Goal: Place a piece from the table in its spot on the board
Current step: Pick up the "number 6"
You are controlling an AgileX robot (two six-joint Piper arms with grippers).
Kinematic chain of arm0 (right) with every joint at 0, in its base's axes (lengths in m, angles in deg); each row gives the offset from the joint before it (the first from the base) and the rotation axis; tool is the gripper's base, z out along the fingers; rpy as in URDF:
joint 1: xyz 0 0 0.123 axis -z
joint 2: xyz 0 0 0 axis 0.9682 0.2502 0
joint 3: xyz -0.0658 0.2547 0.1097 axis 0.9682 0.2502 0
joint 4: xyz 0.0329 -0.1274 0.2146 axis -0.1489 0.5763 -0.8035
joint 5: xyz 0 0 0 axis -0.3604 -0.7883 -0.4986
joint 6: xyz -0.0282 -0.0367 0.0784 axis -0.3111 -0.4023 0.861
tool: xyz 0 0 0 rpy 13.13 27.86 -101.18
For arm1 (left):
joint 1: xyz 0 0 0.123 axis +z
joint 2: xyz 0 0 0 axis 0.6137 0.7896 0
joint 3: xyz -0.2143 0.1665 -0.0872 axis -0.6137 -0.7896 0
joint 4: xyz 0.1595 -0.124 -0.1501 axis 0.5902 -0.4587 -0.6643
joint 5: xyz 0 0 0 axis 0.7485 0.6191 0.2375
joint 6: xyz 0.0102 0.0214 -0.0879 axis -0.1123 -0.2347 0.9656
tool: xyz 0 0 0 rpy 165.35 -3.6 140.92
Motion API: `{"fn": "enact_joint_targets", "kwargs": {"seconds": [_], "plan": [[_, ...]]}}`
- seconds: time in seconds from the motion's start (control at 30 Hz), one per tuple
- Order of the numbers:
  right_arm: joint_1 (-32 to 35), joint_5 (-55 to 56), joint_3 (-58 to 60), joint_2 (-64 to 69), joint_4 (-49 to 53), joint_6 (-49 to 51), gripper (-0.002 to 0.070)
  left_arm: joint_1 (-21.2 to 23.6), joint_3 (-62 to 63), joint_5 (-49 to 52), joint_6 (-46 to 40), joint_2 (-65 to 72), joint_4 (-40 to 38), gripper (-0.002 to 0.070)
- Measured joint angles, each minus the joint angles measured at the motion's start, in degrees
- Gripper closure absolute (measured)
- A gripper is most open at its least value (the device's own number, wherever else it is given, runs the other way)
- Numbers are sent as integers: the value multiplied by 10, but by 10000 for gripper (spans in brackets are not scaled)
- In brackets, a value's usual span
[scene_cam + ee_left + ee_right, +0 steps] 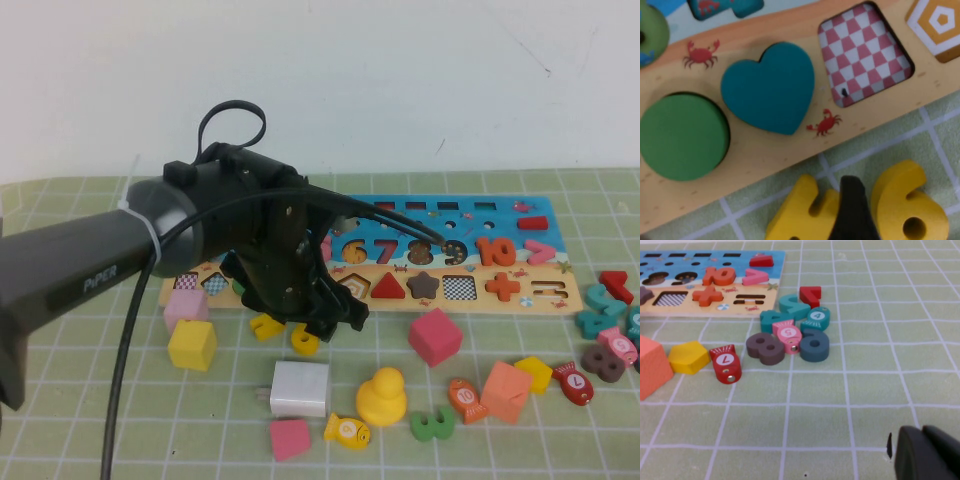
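The yellow numeral "6" (305, 342) lies on the green grid table (560, 440) just in front of the board (465, 303), beside an angular yellow numeral (265, 325). My left gripper (318, 322) is lowered right over them. In the left wrist view the "6" (910, 205) and the angular numeral (800, 215) lie side by side, with one black finger (852, 210) down between them. The other finger is out of view. The left gripper (875, 220) stands open at the "6". My right gripper (927, 455) is shut and empty, low over the mat to the right of the board (765, 290).
A yellow cube (192, 345), pink cube (185, 305), white block (300, 388), yellow duck (382, 395), pink block (435, 335) and green "3" (432, 425) lie around the gripper. Several loose numerals (790, 335) cluster at the board's right end. A teal heart (767, 87) and green disc (682, 135) sit in the board.
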Motion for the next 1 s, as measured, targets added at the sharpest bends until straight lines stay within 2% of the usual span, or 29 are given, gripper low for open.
{"fn": "enact_joint_targets", "kwargs": {"seconds": [0.17, 0.3, 0.4, 1.0], "plan": [[0, 0, 0, 0, 0, 0, 679, 0, 3, 0, 0, 2, 3, 305], [0, 0, 0, 0, 0, 0, 679, 0, 3, 0, 0, 6, 3, 417], [0, 0, 0, 0, 0, 0, 679, 0, 6, 0, 0, 7, 3, 463], [0, 0, 0, 0, 0, 0, 679, 0, 6, 7, 0, 7, 3, 482]]}}
